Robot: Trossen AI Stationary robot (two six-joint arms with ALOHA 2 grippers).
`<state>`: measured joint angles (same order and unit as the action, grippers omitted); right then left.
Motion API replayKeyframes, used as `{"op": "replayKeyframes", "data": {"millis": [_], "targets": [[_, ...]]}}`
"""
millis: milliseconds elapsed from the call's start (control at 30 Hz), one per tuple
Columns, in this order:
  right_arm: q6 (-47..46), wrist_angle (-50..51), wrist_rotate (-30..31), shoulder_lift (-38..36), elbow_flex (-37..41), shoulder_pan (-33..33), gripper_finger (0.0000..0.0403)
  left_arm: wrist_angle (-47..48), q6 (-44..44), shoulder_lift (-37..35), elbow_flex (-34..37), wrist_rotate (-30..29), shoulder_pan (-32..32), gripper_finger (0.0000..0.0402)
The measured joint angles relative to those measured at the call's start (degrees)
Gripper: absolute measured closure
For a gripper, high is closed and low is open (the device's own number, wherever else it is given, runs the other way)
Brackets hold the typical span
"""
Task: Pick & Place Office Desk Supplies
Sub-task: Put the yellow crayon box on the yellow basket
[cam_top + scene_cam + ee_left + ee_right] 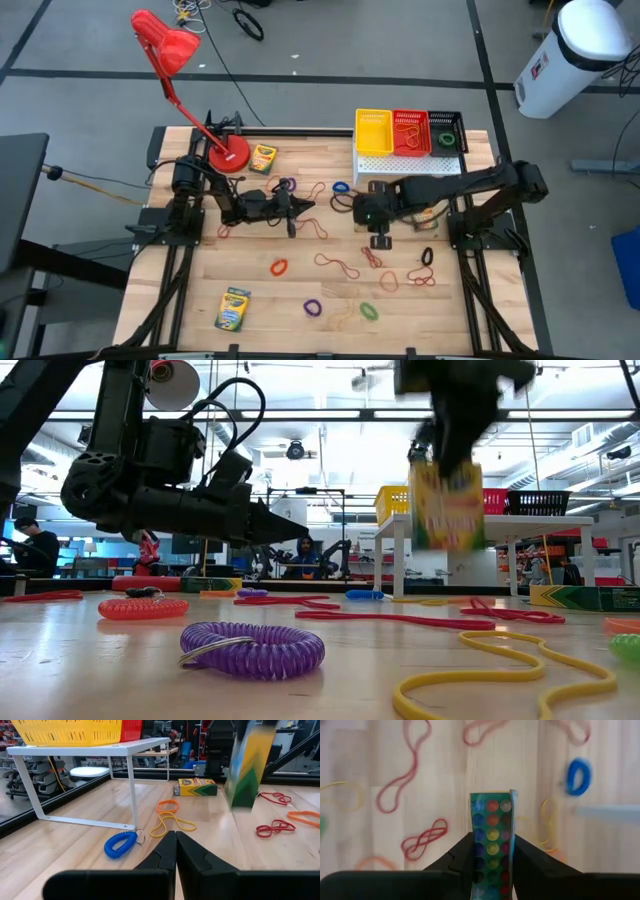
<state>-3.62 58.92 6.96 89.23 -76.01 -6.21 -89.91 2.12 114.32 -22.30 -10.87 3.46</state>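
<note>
Right gripper (492, 851) above the middle of the table (300, 300), fingers closed onto the broad faces of a crayon box (491, 827); box hangs clear of the wood, upright, seen lifted in the low view (446, 505) and the left wrist view (246, 767); rubber-band loops lie below it on the table, red (424, 839) and yellow (547, 827) among them, a blue coil (579, 776) further off; left gripper (176, 851) low over the table left of centre, fingers pressed together, holding nothing; white riser shelf (132, 747) at the table's far edge carries yellow basket (374, 132), red basket (410, 131) and black basket (446, 131) side by side; second crayon box (263, 157) lies beside the base of the red desk lamp (228, 154); third crayon box (233, 308) lies near the front left edge; fourth crayon box (197, 786) lies flat near the shelf; purple coil (252, 648) and more loops in red, orange, green and purple scattered across the front half of the table.
</note>
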Motion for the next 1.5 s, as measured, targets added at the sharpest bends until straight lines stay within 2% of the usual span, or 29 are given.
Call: {"op": "replayKeyframes", "data": {"millis": [233,333,433,500,633,800,1100,1500], "targets": [[13.34,16.33,-0.1,-0.1,-22.62,7.65,0.0294,0.02,-1.13,0.0,0.0,0.42,-0.07,0.0393],[19.91,20.35,0.01,-0.2,-30.39,13.02,0.0293,0.03,-1.24,0.0,0.01,0.42,-0.05,0.0393],[26.25,20.01,1.53,-0.2,-34.91,20.69,0.0293,0.02,-1.43,0.0,-0.01,0.42,-0.07,0.0393],[30.46,17.89,1.8,-0.07,-35.79,26.54,0.0293,0.02,-1.58,0.0,0.0,0.42,-0.04,0.0393],[37.85,14.55,-2.11,1.9,-35.67,36.77,0.0293,0.02,-1.32,0.02,0.01,0.42,-0.04,0.0393],[41.7,13.58,-8.71,6.78,-35.59,44.31,0.0293,0.04,-1.22,0.02,0.01,0.42,-0.02,0.0393],[45.28,12.84,-9.86,12.89,-35.56,47.04,0.0293,0.15,-1.06,0.02,0.0,0.44,-0.02,0.0393],[46.58,11.82,-9.46,14.32,-34.02,49.35,0.0293,0.26,-1.06,0.02,0.01,0.48,-0.04,0.0393]]}}
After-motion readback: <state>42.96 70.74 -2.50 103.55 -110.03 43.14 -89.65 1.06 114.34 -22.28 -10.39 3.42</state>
